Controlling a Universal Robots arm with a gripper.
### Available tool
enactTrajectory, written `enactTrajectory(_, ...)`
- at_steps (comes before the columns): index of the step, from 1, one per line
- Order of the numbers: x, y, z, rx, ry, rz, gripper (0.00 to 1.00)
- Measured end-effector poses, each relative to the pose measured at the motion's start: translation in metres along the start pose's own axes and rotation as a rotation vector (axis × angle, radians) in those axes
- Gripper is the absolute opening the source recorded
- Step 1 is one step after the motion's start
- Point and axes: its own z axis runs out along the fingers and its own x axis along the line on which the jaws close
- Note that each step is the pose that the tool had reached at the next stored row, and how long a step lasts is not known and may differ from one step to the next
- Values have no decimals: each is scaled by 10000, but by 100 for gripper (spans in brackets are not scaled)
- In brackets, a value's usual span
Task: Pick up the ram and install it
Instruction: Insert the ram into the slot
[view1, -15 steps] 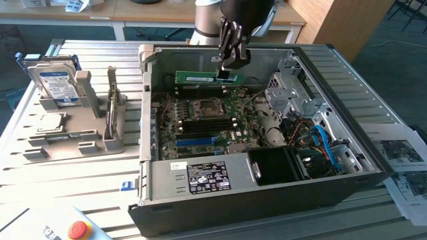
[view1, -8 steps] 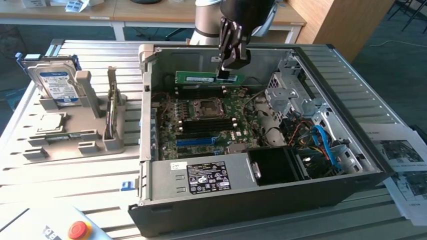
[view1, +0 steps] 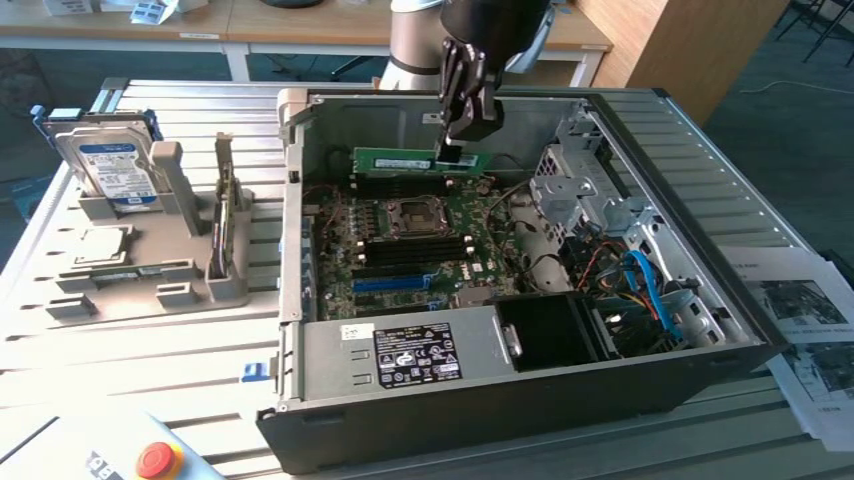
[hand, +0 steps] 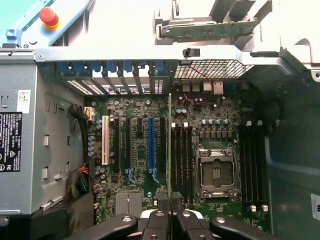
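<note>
Misalignment looks like the main risk: if the long, thin green circuit-board ram stick (view1: 394, 160) is sitting off the line of the black memory slots (hand: 181, 160), pressing could jam its edge or flex the green motherboard (view1: 447, 225). The black two-fingered claw (view1: 458, 150) is pinching the stick near its end toward the exterior view's right, holding it just above those slots inside the open grey computer case (view1: 534, 400).

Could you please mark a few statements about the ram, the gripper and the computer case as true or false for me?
1. The gripper is shut on the ram. True.
2. The ram lies on the table. False: it is held over the motherboard inside the open computer case.
3. The hard drive stands in the grey holder at the exterior view's left. True.
4. The red button sits inside the case. False: it sits outside it.
</note>
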Motion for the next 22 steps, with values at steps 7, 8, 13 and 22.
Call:
enactTrajectory(7, 0, 2, 1, 198, 148, 5, 12)
enactTrajectory(8, 0, 2, 1, 247, 180, 2, 12)
enactTrajectory(13, 0, 1, 4, 411, 263, -42, 12)
enactTrajectory(22, -1, 1, 16, 436, 244, -62, 12)
